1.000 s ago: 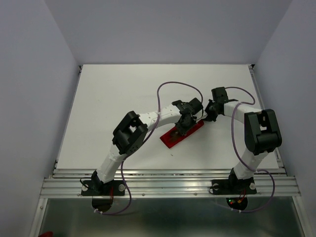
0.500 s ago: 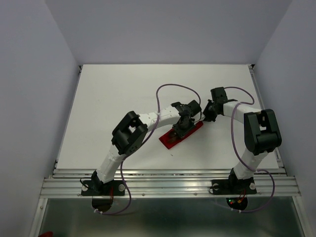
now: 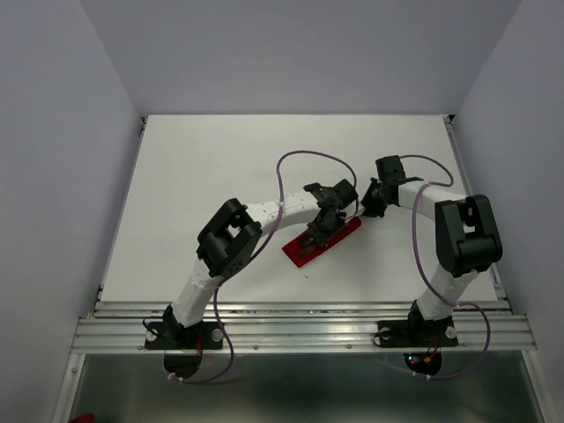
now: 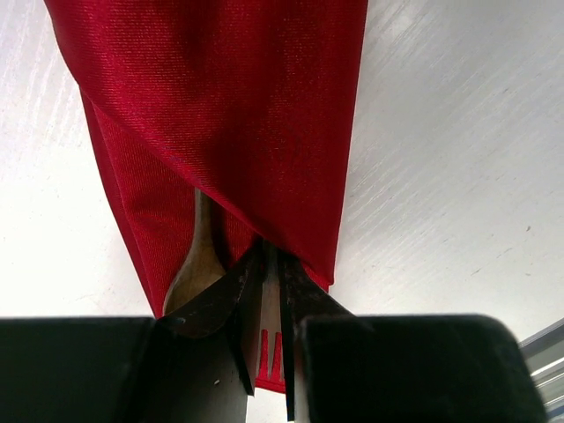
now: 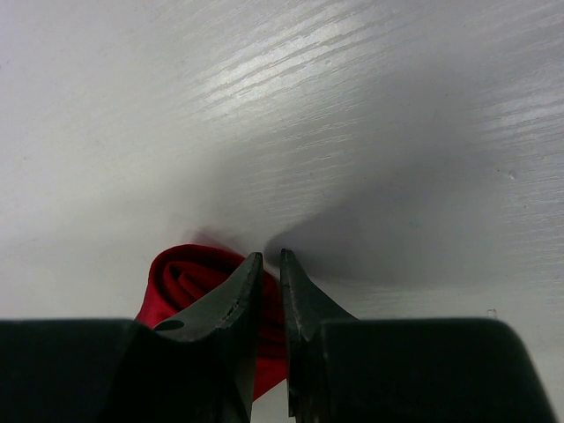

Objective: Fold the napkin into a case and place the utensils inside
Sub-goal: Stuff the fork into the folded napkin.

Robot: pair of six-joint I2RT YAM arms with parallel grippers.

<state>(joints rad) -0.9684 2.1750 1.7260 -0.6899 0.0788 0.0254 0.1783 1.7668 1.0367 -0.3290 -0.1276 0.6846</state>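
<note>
The left fingers [image 4: 225, 300] meet the red case [image 4: 229, 115] at its slanted pocket fold, closed to a slit on the pale fork [image 4: 269, 330] head between them. Beside them the spoon [image 4: 198, 260] bowl pokes out of the case. The case lies slantwise on the white tabletop [image 3: 220, 176]. At the case's far, rolled end the right fingers [image 5: 225, 304] stand nearly closed. Whether they pinch cloth, I cannot tell.

A: How many cloth cases do you count?
B: One red case [image 3: 322, 240].
A: And utensils?
B: Two, a spoon [image 4: 199, 251] and a second utensil [image 4: 270, 313].
A: Arms?
B: Two, left arm [image 3: 264, 216] and right arm [image 3: 458, 238].
</note>
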